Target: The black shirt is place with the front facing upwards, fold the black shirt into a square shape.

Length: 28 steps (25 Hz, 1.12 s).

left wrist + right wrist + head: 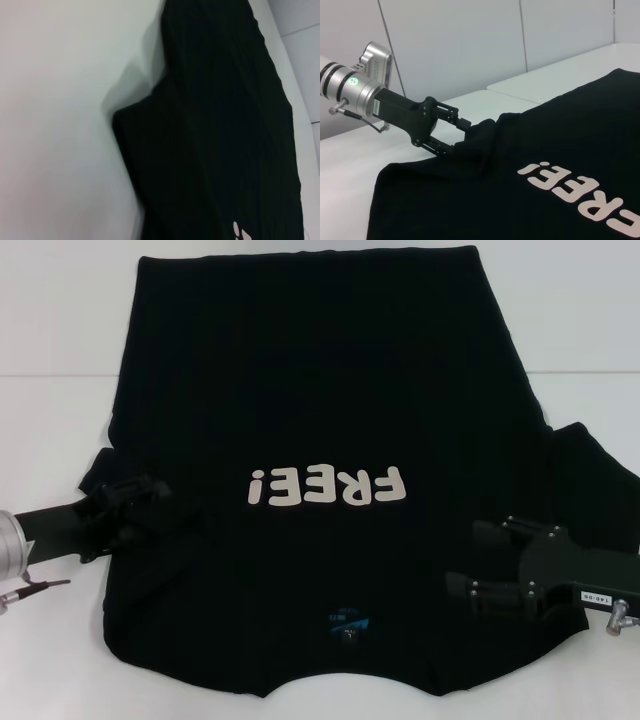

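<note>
The black shirt [320,390] lies spread on the white table, front up, its cream "FREE!" lettering [328,486] upside down to me and the blue neck label [347,624] near the front edge. My left gripper [166,504] is at the shirt's left sleeve. In the right wrist view this left gripper [460,136] is shut on a bunched fold of the sleeve, lifted a little off the table. My right gripper [465,556] hovers over the shirt's right shoulder area, fingers apart and pointing inward, with nothing between them. The left wrist view shows the shirt's [225,125] sleeve and side.
The white table [60,640] shows bare on both sides of the shirt and along the front edge. A seam [50,376] crosses the table farther back. The shirt's right sleeve [590,455] lies flat beyond the right gripper.
</note>
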Each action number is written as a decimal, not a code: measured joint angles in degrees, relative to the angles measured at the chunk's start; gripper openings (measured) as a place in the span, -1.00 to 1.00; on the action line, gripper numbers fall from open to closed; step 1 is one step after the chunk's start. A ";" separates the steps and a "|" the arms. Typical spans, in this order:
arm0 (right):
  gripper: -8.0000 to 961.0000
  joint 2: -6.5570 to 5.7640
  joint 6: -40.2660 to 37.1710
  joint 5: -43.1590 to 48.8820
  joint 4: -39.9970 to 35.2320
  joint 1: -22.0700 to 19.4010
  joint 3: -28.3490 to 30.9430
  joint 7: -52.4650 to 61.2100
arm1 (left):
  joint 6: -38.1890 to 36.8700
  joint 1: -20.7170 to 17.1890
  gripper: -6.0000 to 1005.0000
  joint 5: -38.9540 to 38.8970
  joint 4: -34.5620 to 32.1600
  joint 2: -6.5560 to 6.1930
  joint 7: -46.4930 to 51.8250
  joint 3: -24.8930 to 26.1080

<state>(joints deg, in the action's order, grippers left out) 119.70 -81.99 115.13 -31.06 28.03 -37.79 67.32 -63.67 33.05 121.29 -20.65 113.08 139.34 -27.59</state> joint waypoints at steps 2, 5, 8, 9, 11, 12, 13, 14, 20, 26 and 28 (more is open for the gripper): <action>0.91 0.00 -0.01 0.00 0.02 0.01 0.00 0.00 | -0.08 0.01 0.55 0.00 -0.01 0.01 0.04 0.04; 0.91 0.00 -0.01 0.00 0.03 0.01 0.00 0.00 | -0.09 0.00 0.56 -0.02 0.00 0.03 0.06 0.07; 0.91 0.03 -0.02 0.00 0.04 0.02 0.00 -0.02 | 0.22 -0.06 0.56 -0.15 -0.12 0.20 0.05 0.18; 0.91 0.05 -0.02 0.00 0.04 0.04 0.00 -0.04 | 0.32 -0.04 0.56 -0.34 -0.23 0.26 0.03 0.24; 0.91 0.07 -0.01 0.00 0.18 0.08 0.00 -0.11 | 0.34 0.00 0.56 -1.23 -0.27 0.30 -0.25 0.27; 0.91 0.07 -0.01 0.00 0.35 0.10 0.00 -0.17 | 0.33 0.02 0.56 -1.82 -0.30 0.30 -0.38 0.26; 0.91 0.05 0.02 0.00 0.55 0.10 0.00 -0.24 | 0.29 0.04 0.56 -2.40 -0.32 0.30 -0.50 0.26; 0.91 0.02 0.05 0.00 0.67 0.11 0.00 -0.31 | 0.26 0.09 0.56 -2.77 -0.34 0.30 -0.56 0.25; 0.91 0.00 0.35 0.00 0.74 0.10 0.00 -0.43 | 0.69 0.59 0.55 -2.80 -0.23 0.36 -0.66 -0.05; 0.91 0.00 0.41 0.00 0.74 0.25 0.00 -0.44 | 1.36 0.61 0.54 -2.97 -0.01 0.44 -0.71 -0.01; 0.91 0.00 0.40 0.00 0.74 0.26 0.00 -0.44 | 1.40 0.72 0.54 -3.39 -0.29 0.74 -0.79 0.17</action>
<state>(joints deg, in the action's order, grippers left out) 119.71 -81.59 115.13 -30.32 28.28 -37.79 66.88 -62.28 33.76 117.90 -20.94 113.82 138.55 -27.42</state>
